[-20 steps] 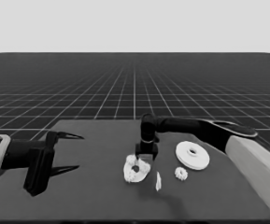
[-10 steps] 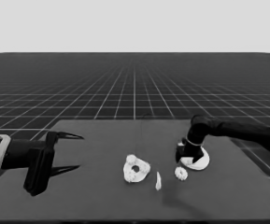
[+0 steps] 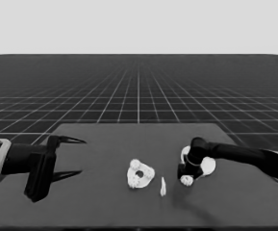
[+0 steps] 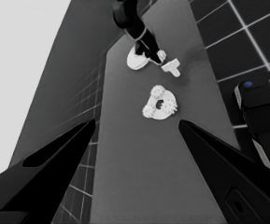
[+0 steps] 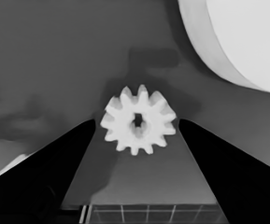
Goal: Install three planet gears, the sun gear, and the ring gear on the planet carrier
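Item one, nearest us in the head view: a thin white piece (image 3: 163,186), lying alone on the table (image 3: 105,202), between the two groups of parts.

Item two: the smaller round part (image 3: 140,175), mid-table, with three small gears (image 4: 159,90) seated on it around its centre hole.

Item three: a fourth gear (image 5: 138,119), lying flat on the table just beside the larger round part (image 3: 207,166). The two do not touch.

Item four: the right gripper (image 3: 186,179), reached in from the right and lowered over that loose gear. In its wrist view we see its fingers spread, one on either side of the gear, with a gap showing between each finger and the teeth.

Item five: the left gripper (image 3: 76,156), at the table's left end, well apart from all the parts, fingers spread wide and holding nothing.
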